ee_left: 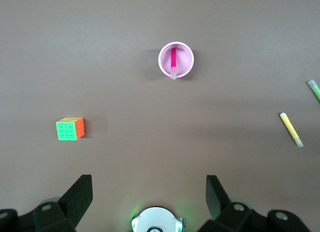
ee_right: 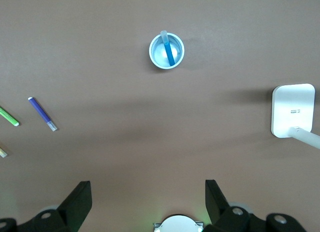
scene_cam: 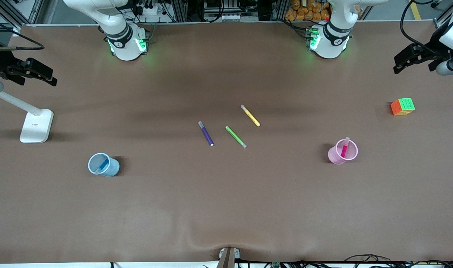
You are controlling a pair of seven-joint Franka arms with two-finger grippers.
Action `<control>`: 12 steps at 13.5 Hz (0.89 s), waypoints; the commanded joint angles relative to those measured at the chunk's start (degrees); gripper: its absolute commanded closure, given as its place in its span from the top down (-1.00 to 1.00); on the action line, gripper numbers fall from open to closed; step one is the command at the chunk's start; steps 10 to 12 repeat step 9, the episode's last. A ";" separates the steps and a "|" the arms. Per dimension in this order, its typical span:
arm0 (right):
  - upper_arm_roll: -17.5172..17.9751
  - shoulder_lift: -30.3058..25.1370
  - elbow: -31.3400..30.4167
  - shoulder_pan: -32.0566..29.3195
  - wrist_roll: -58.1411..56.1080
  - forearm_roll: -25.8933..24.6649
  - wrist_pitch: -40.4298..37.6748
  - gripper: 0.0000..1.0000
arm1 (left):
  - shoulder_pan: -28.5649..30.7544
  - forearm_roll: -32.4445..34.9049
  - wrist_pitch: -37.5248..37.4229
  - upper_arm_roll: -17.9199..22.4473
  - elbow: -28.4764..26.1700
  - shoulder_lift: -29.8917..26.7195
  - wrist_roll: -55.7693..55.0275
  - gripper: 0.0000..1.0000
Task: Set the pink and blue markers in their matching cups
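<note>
1. Your pink marker [scene_cam: 344, 148] stands tilted inside the pink cup [scene_cam: 338, 156], toward the left arm's end of the table.
2. Your blue marker [scene_cam: 102, 166] leans inside the blue cup [scene_cam: 111, 168], toward the right arm's end.
3. Your left gripper [ee_left: 149, 194] hangs high over bare table, fingers spread wide and holding nothing.
4. Your right gripper [ee_right: 148, 198] likewise hangs aloft, fingers apart and empty.
5. The purple pen [scene_cam: 206, 133], green pen [scene_cam: 235, 136] and yellow pen [scene_cam: 250, 115] lie mid-table; a colour cube [scene_cam: 402, 106] sits apart.

Five markers [scene_cam: 206, 133] (two cupped); two cups [scene_cam: 103, 164].
</note>
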 commanded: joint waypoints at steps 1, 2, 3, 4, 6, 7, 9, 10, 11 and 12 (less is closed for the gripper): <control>0.34 0.39 0.75 -0.34 -0.04 -0.42 -0.22 1.00 | -0.08 -1.08 0.93 0.13 -0.30 -0.40 1.00 1.00; 0.34 0.48 0.75 -0.34 -0.04 -0.42 -0.22 1.00 | -0.08 -0.99 0.93 0.21 -0.12 0.22 1.09 1.00; 0.34 0.57 0.83 -0.34 -0.04 -0.42 -0.22 1.00 | -0.17 -0.64 0.93 0.21 0.93 0.66 1.09 1.00; 0.34 0.57 0.75 -0.34 -0.04 -0.42 -0.22 1.00 | -0.17 -0.64 0.76 0.21 1.55 1.01 1.27 1.00; 0.34 0.57 0.75 -0.34 -0.04 -0.42 -0.22 1.00 | 0.18 -0.64 0.67 0.21 2.17 1.02 1.36 1.00; 0.34 0.57 0.75 -0.26 -0.04 -0.42 -0.22 1.00 | 0.18 -0.64 0.58 0.21 2.17 1.10 1.27 1.00; 0.34 0.57 0.75 -0.26 -0.04 -0.42 -0.22 1.00 | 0.10 -0.73 0.49 0.21 2.25 1.02 1.18 1.00; 0.34 0.57 0.75 -0.26 -0.04 -0.42 -0.22 1.00 | 0.10 -0.73 0.49 0.21 2.25 1.02 1.18 1.00; 0.34 0.57 0.75 -0.26 -0.04 -0.42 -0.22 1.00 | 0.10 -0.73 0.49 0.21 2.25 1.02 1.18 1.00; 0.34 0.57 0.75 -0.26 -0.04 -0.42 -0.22 1.00 | 0.10 -0.73 0.49 0.21 2.25 1.02 1.18 1.00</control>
